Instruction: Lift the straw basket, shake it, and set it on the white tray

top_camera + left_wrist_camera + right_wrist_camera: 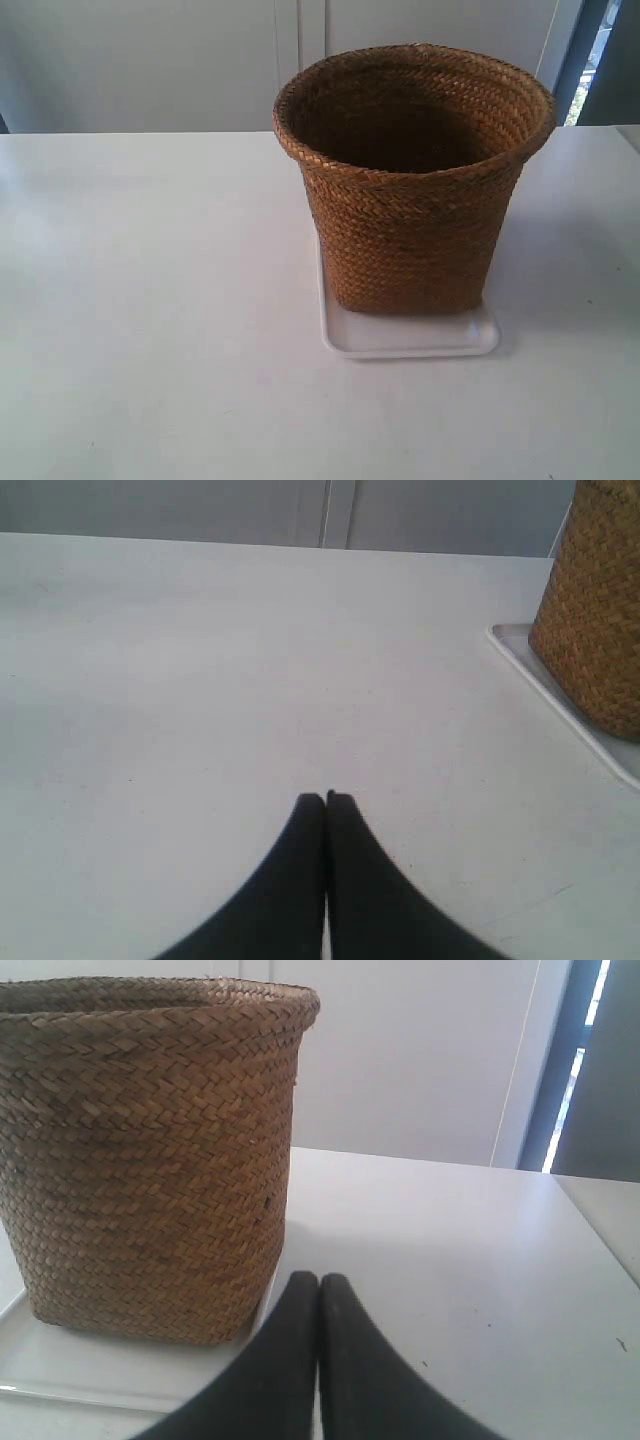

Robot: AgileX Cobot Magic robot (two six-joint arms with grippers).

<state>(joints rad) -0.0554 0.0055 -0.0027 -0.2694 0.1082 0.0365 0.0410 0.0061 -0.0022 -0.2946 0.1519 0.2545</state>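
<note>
The golden-brown straw basket point(414, 180) stands upright on the white tray point(410, 338), its dark inside facing up. In the left wrist view the basket point(595, 610) and the tray's rim point(560, 705) sit off to one side, well apart from my left gripper point(326, 798), which is shut with nothing in it over bare table. In the right wrist view the basket point(150, 1160) rests on the tray point(100, 1370) close beside my right gripper point(319, 1278), also shut and empty. Neither arm appears in the exterior view.
A white table point(150, 300) carries the tray. A pale wall point(150, 60) runs behind it, with a dark window frame point(585, 55) at the exterior view's far right. The table's edge point(600, 1230) shows in the right wrist view.
</note>
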